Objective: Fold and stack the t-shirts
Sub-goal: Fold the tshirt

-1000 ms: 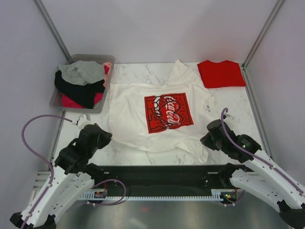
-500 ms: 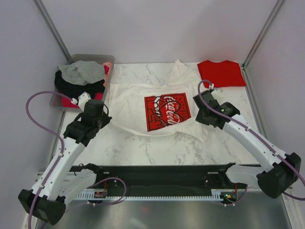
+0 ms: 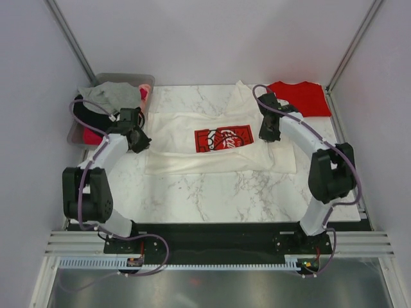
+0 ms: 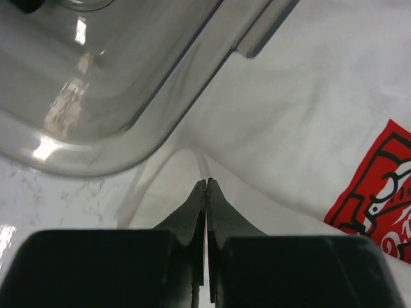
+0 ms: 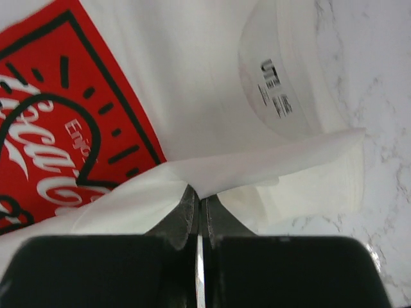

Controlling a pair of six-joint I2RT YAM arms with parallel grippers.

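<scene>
The cream-white t-shirt (image 3: 183, 138) lies across the marble table, its near half folded back over itself so only a strip of the red print (image 3: 223, 138) shows. My left gripper (image 3: 139, 138) is shut on the shirt's left edge, next to the bin. In the left wrist view the shut tips (image 4: 205, 183) pinch a cloth fold (image 4: 308, 115). My right gripper (image 3: 270, 131) is shut on the folded-over edge at the right. In the right wrist view (image 5: 199, 196) it holds white cloth above the print (image 5: 58, 128) and collar label (image 5: 273, 90). The red t-shirt (image 3: 298, 97) lies folded at the back right.
A grey bin (image 3: 142, 80) with several garments in grey, black and pink stands at the back left; its clear wall (image 4: 96, 83) is close to my left gripper. Metal frame posts rise at both back corners. Bare marble (image 3: 212, 192) lies in front of the shirt.
Both arms have reached from the near edge toward the back, carrying the white shirt's near side up over its chest. The print is now mostly covered.
</scene>
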